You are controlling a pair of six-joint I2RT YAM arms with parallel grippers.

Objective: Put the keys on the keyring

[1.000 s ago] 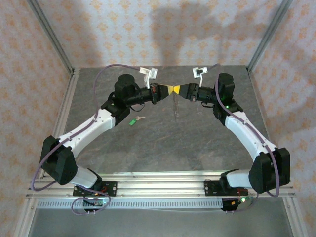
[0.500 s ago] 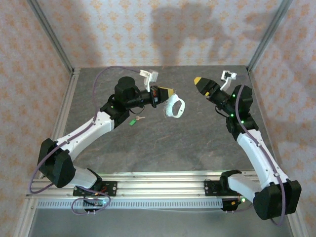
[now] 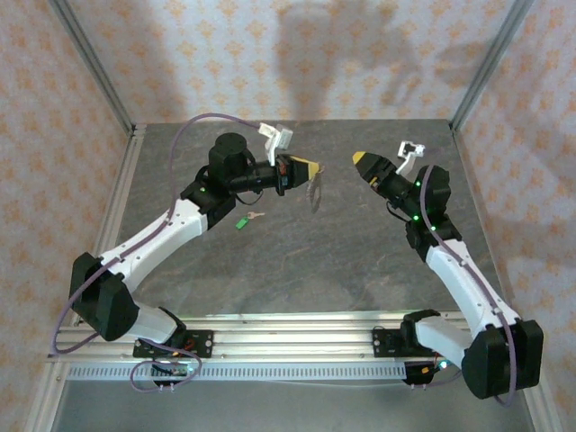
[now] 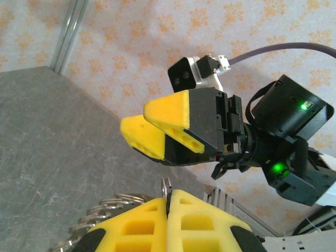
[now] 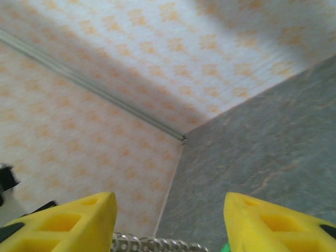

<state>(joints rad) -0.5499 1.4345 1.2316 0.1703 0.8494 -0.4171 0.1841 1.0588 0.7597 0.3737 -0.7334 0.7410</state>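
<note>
**Grey desk between papered walls: keyring held aloft, key loose on the slab**

Grey, stone-patterned desk (image 3: pixel 306 270) is what I have under both arms, closed in by orange-flowered walls (image 3: pixel 288 63) behind and to either side.

The keyring (image 3: pixel 315 191) hangs in the air above the middle of the rear half of the desk, dangling edge-on from the left gripper (image 3: pixel 309 167). From the left wrist camera I see that gripper's yellow fingers (image 4: pixel 199 220) pressed flat together, with a thin metal loop of the keyring (image 4: pixel 167 187) pinched between them and its bumpy coil trailing off to the lower left.

The key (image 3: pixel 244 220) lies flat on the desk, left of centre, below the left forearm. Its green head points to the left and its blade to the right. It is well apart from the keyring, and nothing touches it.

The right gripper (image 3: pixel 360 159) faces the left one across a gap, off the surface, fingers spread wide and holding nothing. Its own camera shows the two yellow pads (image 5: pixel 89 215) far apart, with a stretch of the coil low between them.

Around the key the slab is bare toward the front rail (image 3: pixel 288 326) and the right side. The left rail (image 3: pixel 121 193) runs close beside the left arm's elbow.
</note>
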